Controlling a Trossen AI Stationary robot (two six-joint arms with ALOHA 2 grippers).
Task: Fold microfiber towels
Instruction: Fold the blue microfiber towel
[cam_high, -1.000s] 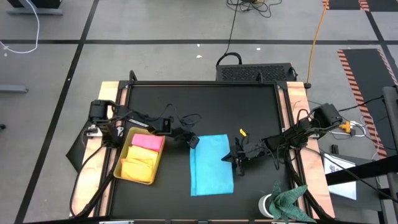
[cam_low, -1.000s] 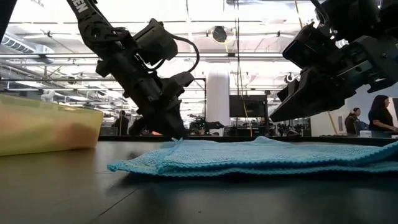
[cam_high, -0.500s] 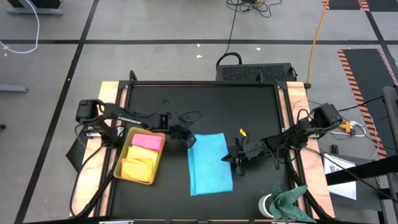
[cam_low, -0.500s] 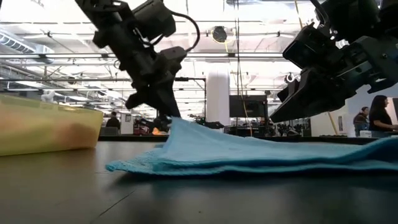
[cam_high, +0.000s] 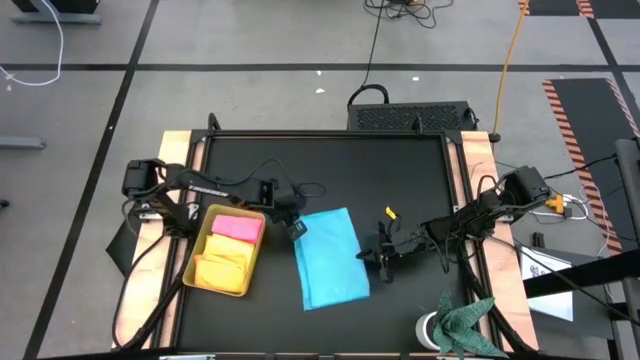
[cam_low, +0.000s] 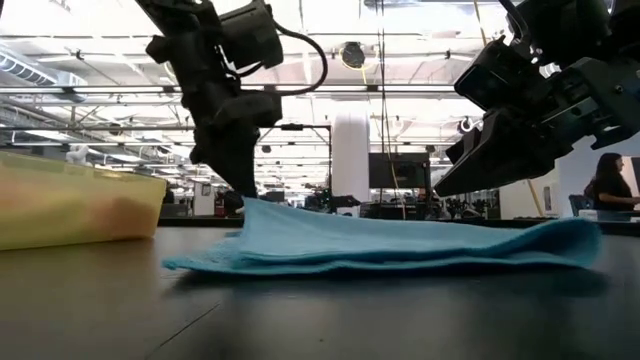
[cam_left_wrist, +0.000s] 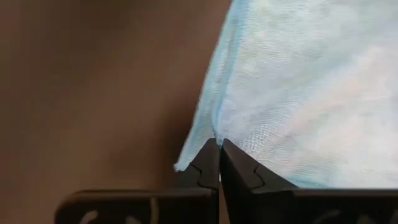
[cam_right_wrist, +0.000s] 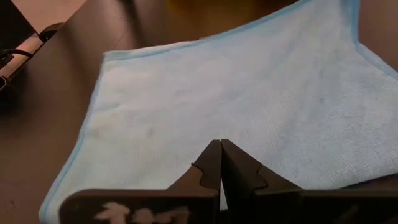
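The black surface (cam_high: 330, 170) is carrying the light blue towel (cam_high: 330, 258) at its middle, beside the tray (cam_high: 226, 252). My left end effector (cam_high: 297, 229) is pinching its corner; my right end effector (cam_high: 378, 252), closed, is hovering near the opposite edge. Pulling too hard, I am risking the thin corner slipping free or the cloth bunching.

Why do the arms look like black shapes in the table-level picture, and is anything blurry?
Low view: bright ceiling lights behind silhouette the left claw pinching the light blue towel, and the tray at the edge looks soft. Left wrist view: the towel is too close, so its weave blurs. High view: evenly lit, sharp.
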